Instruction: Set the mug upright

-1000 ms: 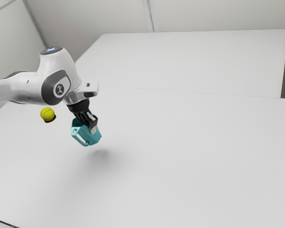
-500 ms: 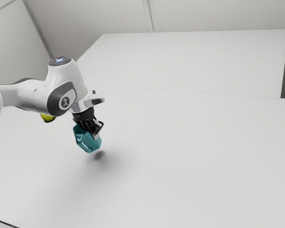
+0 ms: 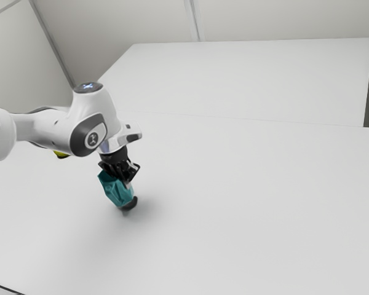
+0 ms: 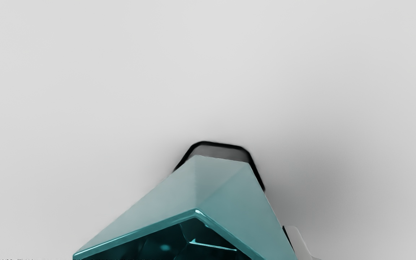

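a teal, many-sided mug (image 3: 117,189) is in the gripper (image 3: 125,182), low above or on the table (image 3: 246,203); whether its base touches is hard to tell. it looks hard and glossy, probably fairly light, likely slippery on its smooth facets and apt to chip if knocked. two opposite flat sides, or the wall near the rim (image 4: 135,232), seem the best hold, leaving the base free.

its long axis leans: on a clock laid over the exterior view, it runs from about eleven o'clock at the top to five at the bottom. the wrist view looks into the dark mouth (image 4: 164,247), so the open end faces the hand and the base points toward the table. i cannot make out the handle.

the gripper is closed on the mug, one fingertip (image 4: 298,242) beside its outer side; how wide the fingers stand, i cannot tell.

a dark shadow (image 3: 130,204) lies at the mug's five o'clock. the white arm (image 3: 46,128) reaches in from ten o'clock, and a yellow object (image 3: 60,155), partly hidden behind it, is also toward ten.
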Controlling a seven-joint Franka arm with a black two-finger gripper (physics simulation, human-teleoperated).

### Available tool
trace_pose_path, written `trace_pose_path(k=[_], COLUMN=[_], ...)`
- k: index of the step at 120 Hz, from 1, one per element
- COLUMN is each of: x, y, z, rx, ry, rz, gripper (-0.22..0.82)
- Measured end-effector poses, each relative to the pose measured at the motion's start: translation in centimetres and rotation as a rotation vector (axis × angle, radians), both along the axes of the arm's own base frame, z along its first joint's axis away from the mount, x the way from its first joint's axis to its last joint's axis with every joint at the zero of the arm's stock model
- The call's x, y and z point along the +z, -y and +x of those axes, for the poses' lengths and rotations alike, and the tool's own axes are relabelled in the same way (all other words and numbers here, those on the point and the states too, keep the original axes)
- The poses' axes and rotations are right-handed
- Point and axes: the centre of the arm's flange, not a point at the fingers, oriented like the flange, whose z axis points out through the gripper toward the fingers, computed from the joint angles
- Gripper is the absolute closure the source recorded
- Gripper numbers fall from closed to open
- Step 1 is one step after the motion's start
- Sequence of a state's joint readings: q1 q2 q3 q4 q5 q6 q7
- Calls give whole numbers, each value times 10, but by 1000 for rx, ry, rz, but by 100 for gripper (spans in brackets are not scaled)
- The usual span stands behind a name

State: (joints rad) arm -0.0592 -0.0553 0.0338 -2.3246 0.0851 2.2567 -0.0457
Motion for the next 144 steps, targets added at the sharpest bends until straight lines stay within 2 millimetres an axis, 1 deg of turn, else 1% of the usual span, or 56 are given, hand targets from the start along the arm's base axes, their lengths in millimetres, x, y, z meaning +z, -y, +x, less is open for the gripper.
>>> trace_pose_path(k=[22, 91, 95, 110, 119, 130, 144], x=[-11, -33, -33, -28, -21, -8, 11], y=[1, 6, 6, 10, 13, 15, 15], z=[1, 2, 3, 4, 5, 5, 4], rx=[21, 60, 60, 56, 52, 46, 42], ry=[-18, -46, -43, -19, -1, 27, 62], rz=[10, 19, 17, 9, 6, 2, -2], gripper=[78, 77, 73, 45, 32, 21, 13])
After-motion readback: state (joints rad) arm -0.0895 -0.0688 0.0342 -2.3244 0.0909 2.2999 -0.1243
